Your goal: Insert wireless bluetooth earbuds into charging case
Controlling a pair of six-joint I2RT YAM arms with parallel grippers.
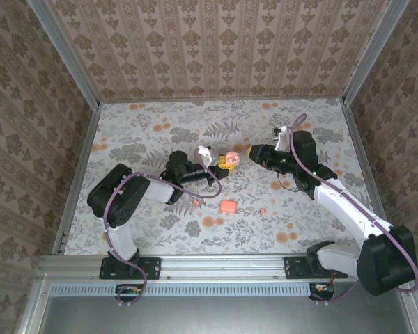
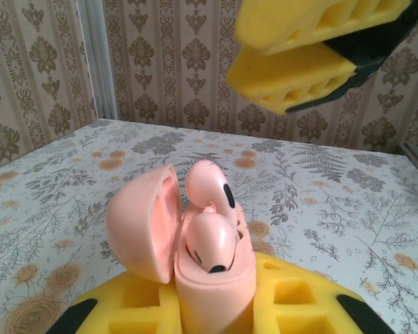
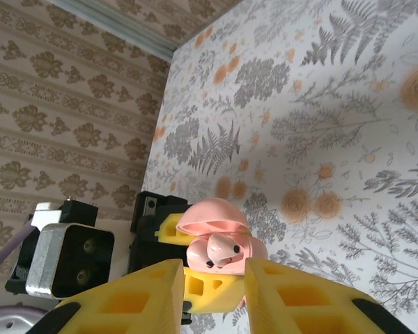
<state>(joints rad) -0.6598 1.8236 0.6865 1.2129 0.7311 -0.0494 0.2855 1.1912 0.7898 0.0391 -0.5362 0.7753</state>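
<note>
- Nearest the arm bases, a salmon-pink rounded-square piece lies flat on the flowered worktop, well apart from both arms' fingers.
- A tiny orange bit sits to its right and another bit to its left. Both are too small to identify.
- Further in, near the middle of the worktop, the left fingers are clamped tight on the base of the charging case.
- The case's lid is swung open to one side, and its open end faces up.
- Two pink earbuds stand in the case, a lower one in front and a taller one behind. Each shows a dark tip.
- Just beyond, the right fingers point at the case, near it but not touching. They stand a narrow gap apart with nothing between them.
- Farthest back, the patterned wall closes off the worktop.
</note>
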